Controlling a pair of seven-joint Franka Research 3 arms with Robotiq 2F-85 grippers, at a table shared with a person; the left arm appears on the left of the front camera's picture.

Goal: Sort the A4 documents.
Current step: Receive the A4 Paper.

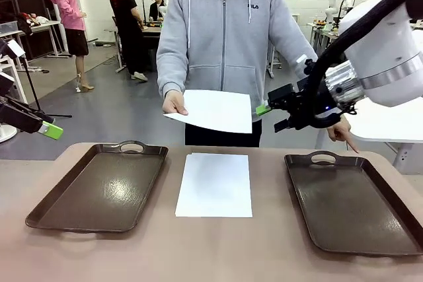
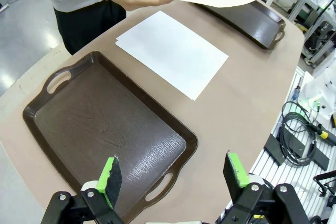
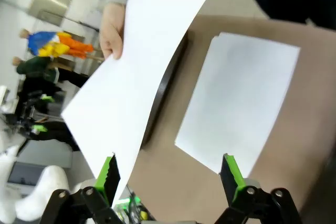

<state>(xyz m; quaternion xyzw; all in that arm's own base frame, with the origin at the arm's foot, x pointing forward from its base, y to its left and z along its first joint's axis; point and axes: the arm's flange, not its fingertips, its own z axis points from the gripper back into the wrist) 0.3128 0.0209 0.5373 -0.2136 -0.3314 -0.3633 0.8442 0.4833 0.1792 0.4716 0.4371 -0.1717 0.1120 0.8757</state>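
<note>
Two claws checked first, both released and gripping nothing. Found left gripper (image 2: 171, 160) raised off to the outer side of the left tray (image 2: 105, 124), fingers spread wide. Noted that tray and the right tray (image 1: 350, 206) well apart on the table (image 1: 218, 255). Saw a pile of A4 documents (image 1: 214, 184) lying flat between them, touching neither. Farther on, spotted right gripper (image 1: 271, 117) up in the air, jaws wide, just beside the right edge of the raised sheet (image 1: 215, 110); could not tell whether touching. Saw that sheet pinched at its other side by the person's hand (image 1: 174, 104), above the table's far edge. Caught the person's other hand (image 1: 344, 133) pointing down beyond the right tray.
</note>
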